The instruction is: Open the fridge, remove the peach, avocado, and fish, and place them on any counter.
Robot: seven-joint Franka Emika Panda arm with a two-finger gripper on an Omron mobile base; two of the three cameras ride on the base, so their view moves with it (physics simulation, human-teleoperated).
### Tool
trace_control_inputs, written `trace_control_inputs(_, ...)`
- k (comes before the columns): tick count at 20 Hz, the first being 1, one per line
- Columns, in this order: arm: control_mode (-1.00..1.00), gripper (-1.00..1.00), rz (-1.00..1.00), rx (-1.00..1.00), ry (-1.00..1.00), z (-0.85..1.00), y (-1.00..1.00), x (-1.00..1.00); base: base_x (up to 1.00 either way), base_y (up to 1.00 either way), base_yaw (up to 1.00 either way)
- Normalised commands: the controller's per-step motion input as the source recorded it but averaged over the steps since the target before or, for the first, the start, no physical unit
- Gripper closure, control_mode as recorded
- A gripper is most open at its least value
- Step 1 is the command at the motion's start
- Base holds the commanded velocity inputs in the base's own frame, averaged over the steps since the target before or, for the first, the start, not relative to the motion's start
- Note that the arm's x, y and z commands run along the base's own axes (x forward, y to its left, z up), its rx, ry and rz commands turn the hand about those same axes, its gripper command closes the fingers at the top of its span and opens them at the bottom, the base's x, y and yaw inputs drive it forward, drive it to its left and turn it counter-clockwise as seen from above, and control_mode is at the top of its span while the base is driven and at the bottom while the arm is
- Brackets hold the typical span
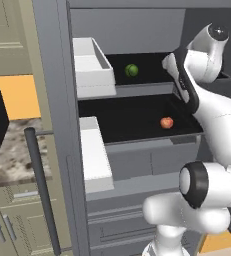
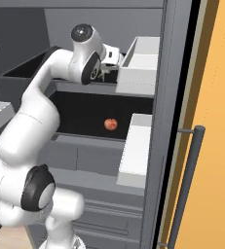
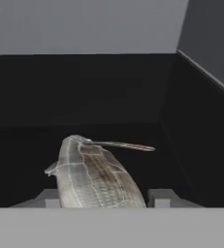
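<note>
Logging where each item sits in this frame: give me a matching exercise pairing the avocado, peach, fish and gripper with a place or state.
Things:
1. avocado
2. peach
3. fish
4. gripper

Places or states:
A. alone on the lower black shelf
B. between the two fingertips
C. on the upper shelf, towards the left door bin
D. closed around the fish

Pairs: 1-C, 2-A, 3-B, 4-D

Fish (image 3: 96, 177) head end cut off below
</note>
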Motion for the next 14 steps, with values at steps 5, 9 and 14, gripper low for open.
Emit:
trace_control_inputs(5,-1.0,1.0,0.0,0.05,0.0,0.04,0.43,-1.0,0.0,0.0,0.0)
trace_control_inputs(9,-1.0,1.0,0.0,0.03,0.01,0.0,0.27,-1.0,0.0,0.0,0.0)
trace_control_inputs(14,1.0,1.0,0.0,0.0,0.0,0.0,0.0,0.0,-1.0,0.0,0.0)
